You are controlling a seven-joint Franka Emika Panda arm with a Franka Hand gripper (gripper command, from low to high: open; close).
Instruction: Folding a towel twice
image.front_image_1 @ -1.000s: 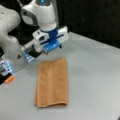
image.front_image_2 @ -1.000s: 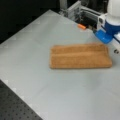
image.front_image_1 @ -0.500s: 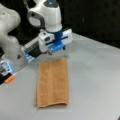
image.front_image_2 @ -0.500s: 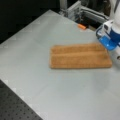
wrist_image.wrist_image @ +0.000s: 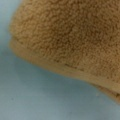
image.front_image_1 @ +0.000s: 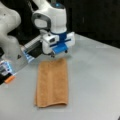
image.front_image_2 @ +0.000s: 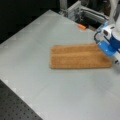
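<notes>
Towel (image.front_image_1: 52, 83) folded once into a long strip on table (image.front_image_1: 95, 82). Gripper (image.front_image_1: 59, 53) just above its far end; jaws open.

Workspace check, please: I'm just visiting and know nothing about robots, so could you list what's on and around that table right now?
Surface: pale grey table, bare around the cloth in both front views.
Job's things: towel, orange-brown, lying flat as a long narrow strip; the wrist view shows layered edges, so it looks folded once already.
Clutter: small orange object by the table's far edge in a front view; what it is cannot be told.
Grippers: gripper hangs just over the towel's short end, at a front view's top; its fingers are open.
Cables: a black one loops beside the gripper.
Surroundings: dark backdrop, metal frame behind the table, perforated black board at a front view's bottom left.
</notes>
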